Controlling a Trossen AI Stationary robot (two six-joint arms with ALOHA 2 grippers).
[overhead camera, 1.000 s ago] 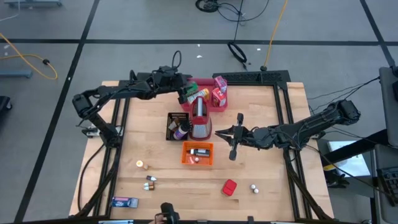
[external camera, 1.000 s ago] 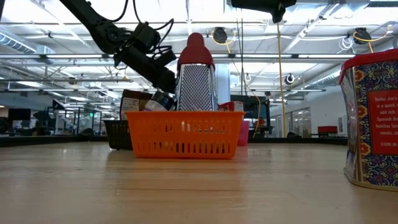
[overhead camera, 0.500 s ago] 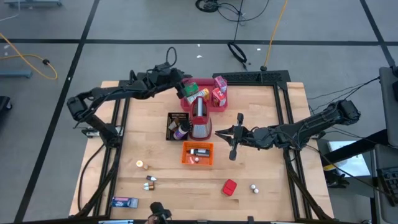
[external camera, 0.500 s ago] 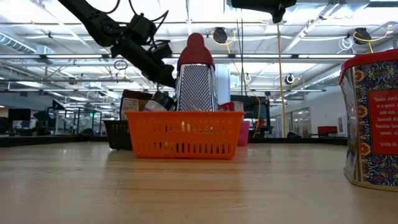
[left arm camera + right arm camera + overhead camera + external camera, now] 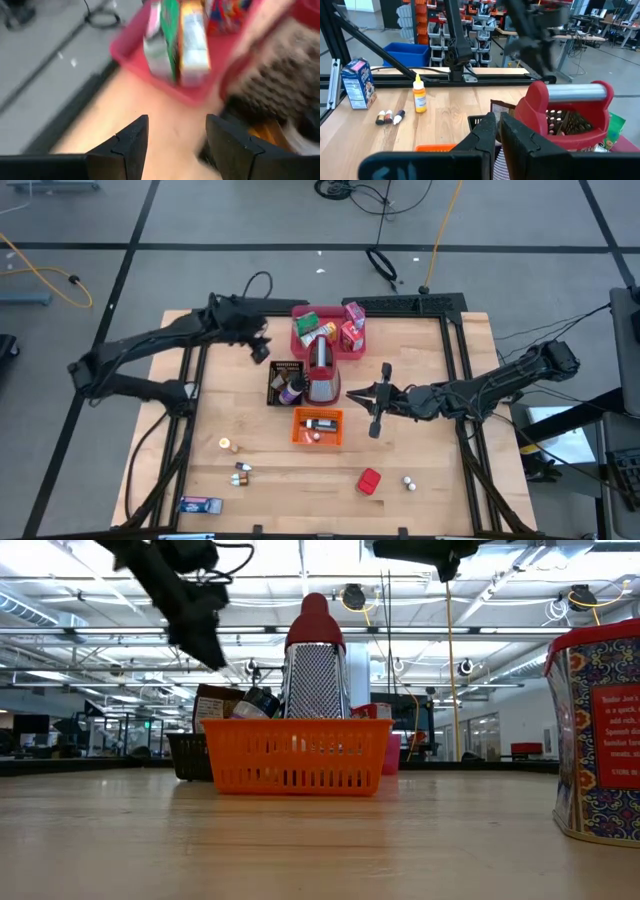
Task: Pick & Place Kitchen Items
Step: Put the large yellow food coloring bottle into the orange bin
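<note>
The kitchen items are spread about. A green carton (image 5: 309,326) and pink and red cartons (image 5: 351,326) lie in the pink tray (image 5: 327,348); the green carton (image 5: 172,40) also shows in the left wrist view. A red box (image 5: 369,481), tiny shakers (image 5: 408,481), small bottles (image 5: 241,471) and a blue carton (image 5: 200,504) lie near the table's near edge. My left gripper (image 5: 259,348) (image 5: 176,127) hovers open and empty to the left of the tray. My right gripper (image 5: 351,393) (image 5: 497,122) is shut and empty, just right of the grater (image 5: 321,372).
A black basket (image 5: 285,383) and an orange basket (image 5: 318,427) flank the red-and-silver grater, which stands tall in the low view (image 5: 317,670). A patterned red tin (image 5: 600,730) looms at that view's right. Bare wood lies between the baskets and the table's left edge.
My left gripper has drawn back from above the pink tray toward the table's left edge and slightly toward the near edge. The green carton stays in the tray. My right arm has kept still.
</note>
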